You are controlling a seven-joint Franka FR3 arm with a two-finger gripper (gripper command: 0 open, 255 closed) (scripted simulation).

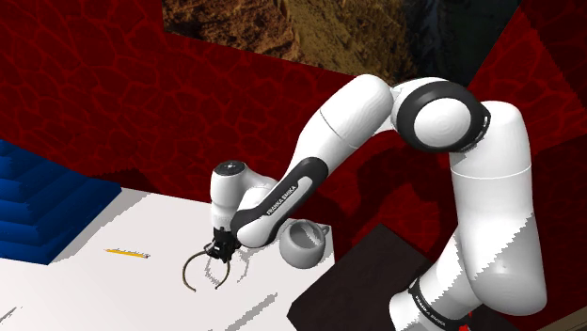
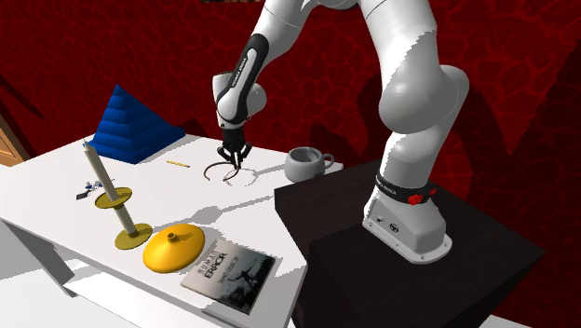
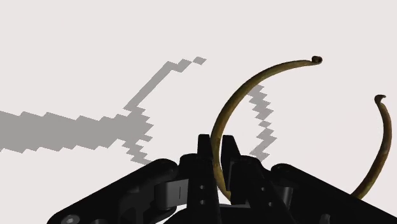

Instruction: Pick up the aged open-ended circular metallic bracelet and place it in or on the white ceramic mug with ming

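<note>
A thin, tarnished open-ended bracelet [image 1: 188, 266] [image 2: 212, 169] [image 3: 215, 137] hangs in my gripper [image 1: 222, 254] [image 2: 231, 157] [image 3: 219, 172], which is shut on the ring's wire near the middle of its arc. The ring's two loose ends point away from the hand. It sits just over the white table [image 1: 94, 291] [image 2: 56, 186], casting a shadow there. A pale grey mug [image 1: 303, 244] [image 2: 303, 165] with a handle stands upright near the table's corner, a short way from the gripper toward the stand.
A blue stepped pyramid [image 1: 38, 202] [image 2: 130, 126] occupies the far corner, with a yellow pencil [image 1: 127, 253] [image 2: 178, 163] near it. A candlestick [image 2: 116, 200], a yellow lid [image 2: 174, 246] and a book [image 2: 233, 272] lie along the near edge in the second exterior view.
</note>
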